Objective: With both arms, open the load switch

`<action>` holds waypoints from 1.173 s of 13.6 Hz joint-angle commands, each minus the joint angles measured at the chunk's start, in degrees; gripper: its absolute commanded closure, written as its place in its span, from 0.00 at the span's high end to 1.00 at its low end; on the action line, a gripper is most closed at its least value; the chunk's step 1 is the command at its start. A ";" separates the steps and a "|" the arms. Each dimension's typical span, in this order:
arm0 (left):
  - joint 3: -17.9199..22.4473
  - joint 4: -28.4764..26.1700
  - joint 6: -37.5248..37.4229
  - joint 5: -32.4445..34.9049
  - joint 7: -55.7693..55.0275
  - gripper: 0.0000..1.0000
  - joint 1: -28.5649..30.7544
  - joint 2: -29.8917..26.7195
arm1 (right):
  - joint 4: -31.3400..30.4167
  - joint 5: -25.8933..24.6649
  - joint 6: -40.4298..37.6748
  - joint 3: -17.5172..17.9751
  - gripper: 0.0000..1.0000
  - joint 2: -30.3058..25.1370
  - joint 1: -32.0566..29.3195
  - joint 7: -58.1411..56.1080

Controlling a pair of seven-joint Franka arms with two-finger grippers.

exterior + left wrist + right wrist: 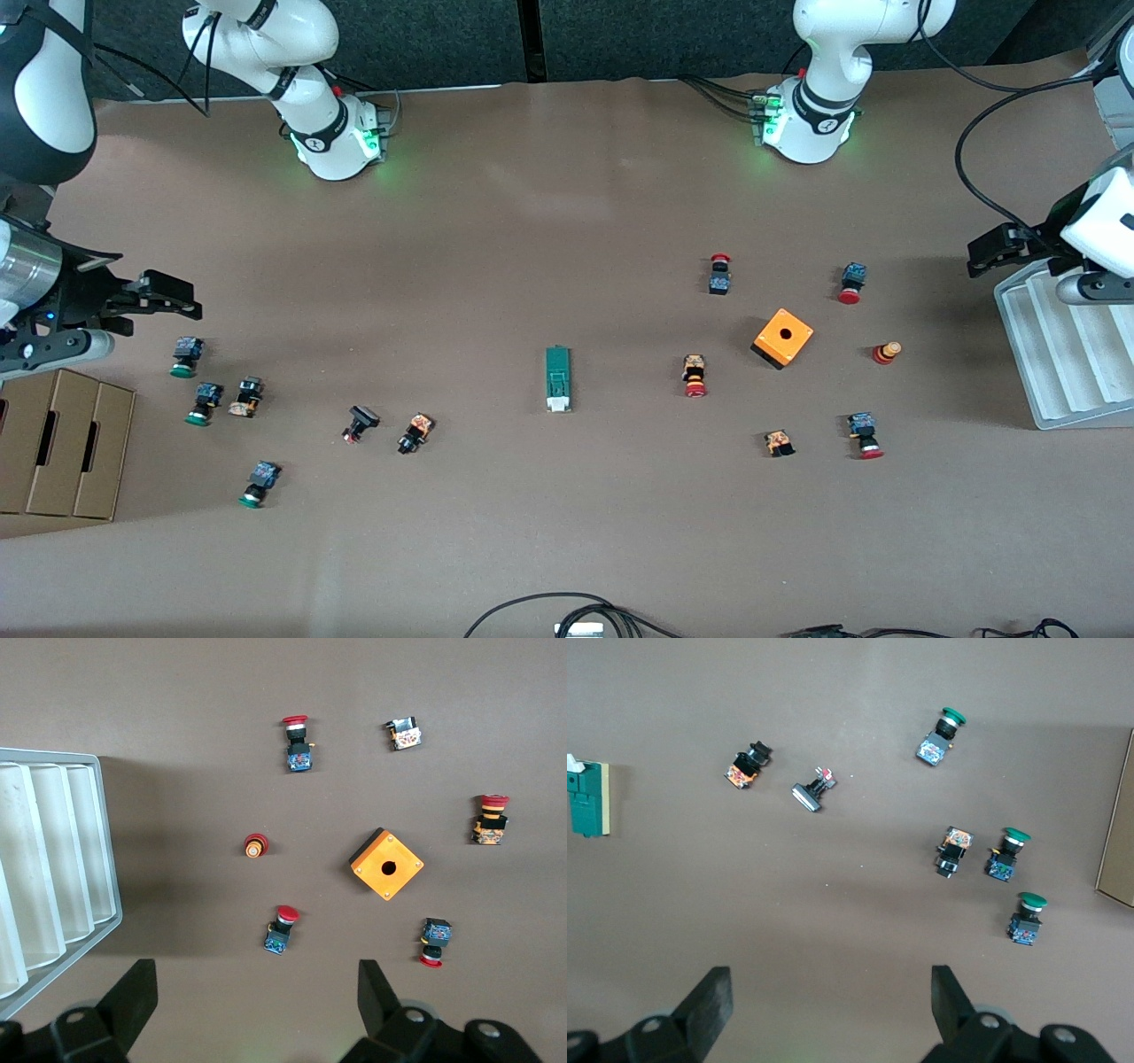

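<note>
An orange cube (783, 337) (holed on top) is sitting among red-capped buttons (695, 376); a cardboard box (62, 443) is lying at the tabletop (549, 523) edge.

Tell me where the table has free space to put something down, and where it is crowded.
Free: the wide brown stretch between the arms' bases and the load switch, and the strip nearer the camera. Crowded: the red buttons around the orange cube, and the green buttons beside the cardboard box.

No words, numbers or brand names can be read anywhere on the table. The only sign is a small white mark on the black band around each arm base (819, 120), possibly a maker's logo, though too small to make out. The pale outline on the load switch (558, 378) carries no legible writing.
</note>
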 commanded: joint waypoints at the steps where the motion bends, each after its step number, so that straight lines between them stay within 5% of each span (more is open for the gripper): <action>1: 0.08 1.84 -1.58 -0.25 0.86 1.00 0.02 0.77 | 1.01 0.65 -1.03 -0.42 1.00 -0.02 -0.64 0.57; 16: 0.08 1.84 -1.58 -0.25 0.77 1.00 -0.07 0.68 | 1.10 0.65 -1.38 -0.33 1.00 0.07 -0.04 -0.22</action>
